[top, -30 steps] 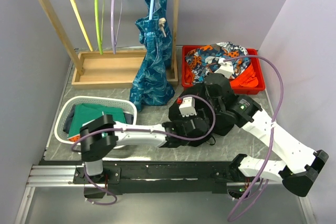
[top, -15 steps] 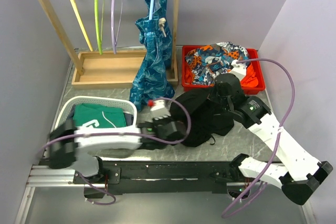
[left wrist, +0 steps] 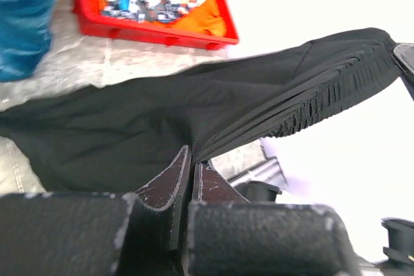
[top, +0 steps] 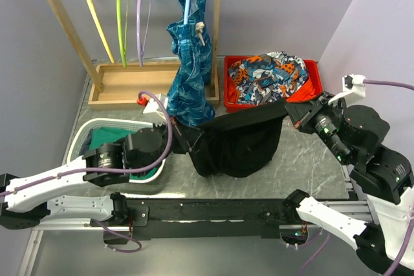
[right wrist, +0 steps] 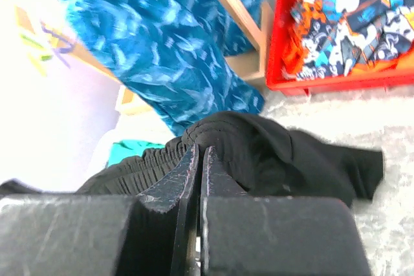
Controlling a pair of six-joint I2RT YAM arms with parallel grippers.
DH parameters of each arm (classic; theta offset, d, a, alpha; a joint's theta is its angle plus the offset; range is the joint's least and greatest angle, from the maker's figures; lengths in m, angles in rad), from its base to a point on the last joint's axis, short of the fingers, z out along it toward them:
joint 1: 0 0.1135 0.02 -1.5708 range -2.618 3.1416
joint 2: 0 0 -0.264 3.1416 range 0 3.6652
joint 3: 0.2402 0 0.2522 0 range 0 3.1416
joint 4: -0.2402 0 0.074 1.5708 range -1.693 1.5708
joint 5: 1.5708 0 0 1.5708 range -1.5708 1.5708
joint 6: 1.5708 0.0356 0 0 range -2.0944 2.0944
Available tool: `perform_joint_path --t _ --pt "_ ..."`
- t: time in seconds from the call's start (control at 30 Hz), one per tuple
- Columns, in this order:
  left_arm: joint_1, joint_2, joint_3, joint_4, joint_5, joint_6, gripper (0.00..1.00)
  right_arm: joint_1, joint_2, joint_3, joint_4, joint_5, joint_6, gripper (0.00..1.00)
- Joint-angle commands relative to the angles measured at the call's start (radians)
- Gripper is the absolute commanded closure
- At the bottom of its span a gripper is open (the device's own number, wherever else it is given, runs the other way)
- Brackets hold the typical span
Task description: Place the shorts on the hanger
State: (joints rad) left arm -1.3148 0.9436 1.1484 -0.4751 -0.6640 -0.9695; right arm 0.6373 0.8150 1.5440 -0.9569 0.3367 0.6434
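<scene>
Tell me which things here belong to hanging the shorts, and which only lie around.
For the job: black shorts, stretched between the left tool and right tool; purple hanger on the wooden rack.

Lying about: green hanger, yellow hanger, blue garment on the rack, red tray of patterned clothes, white basket with green clothing.
</scene>
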Motion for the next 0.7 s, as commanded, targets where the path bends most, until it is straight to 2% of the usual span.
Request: perform_joint_path --t 0.0,0.03,0.07,0.13,0.17,0.23,0.27,0.33,0.37,0.47,0.53,0.67 --pt "0.119 0.032 -0.016 -0.16 0.078 0.126 0.99 -0.025 0.032 -0.007 -0.048 0.142 -0.087 1.0" --pt "0.155 0.037 -0.05 -0.108 0.177 0.126 0.99 -0.025 0.038 -0.095 -0.028 0.133 -0.082 1.0" --pt "0.225 0.037 -0.135 -0.073 0.234 0.123 0.99 -0.033 0.052 -0.145 -0.005 0.124 -0.083 0.98" --pt "0.291 0.037 -0.229 0.002 0.321 0.108 0.99 -0.059 0.078 -0.243 0.075 0.082 -0.094 0.96" --pt "0.342 0.044 -0.307 0.057 0.381 0.1 0.99 -0.097 0.113 -0.337 0.143 0.017 -0.097 0.95" --pt "0.386 0.06 -0.378 0.105 0.403 0.068 0.99 -0.12 0.151 -0.457 0.219 -0.045 -0.1 0.92" --pt "0.396 0.088 -0.433 0.14 0.415 0.057 0.99 -0.125 0.195 -0.485 0.277 -0.057 -0.096 0.81" --pt "0.411 0.122 -0.476 0.168 0.432 0.028 0.99 -0.125 0.243 -0.518 0.291 -0.039 -0.076 0.69" --pt "0.416 0.153 -0.508 0.184 0.44 0.02 0.99 -0.126 0.272 -0.525 0.299 -0.036 -0.071 0.56" --pt "0.416 0.204 -0.538 0.224 0.477 0.006 0.97 -0.102 0.247 -0.576 0.332 -0.042 -0.044 0.36" --pt "0.416 0.207 -0.538 0.214 0.474 0.009 0.9 -0.071 0.216 -0.623 0.34 -0.019 -0.018 0.32" --pt "0.416 0.155 -0.506 0.15 0.426 0.021 0.7 0.001 0.141 -0.716 0.427 -0.038 0.013 0.31"
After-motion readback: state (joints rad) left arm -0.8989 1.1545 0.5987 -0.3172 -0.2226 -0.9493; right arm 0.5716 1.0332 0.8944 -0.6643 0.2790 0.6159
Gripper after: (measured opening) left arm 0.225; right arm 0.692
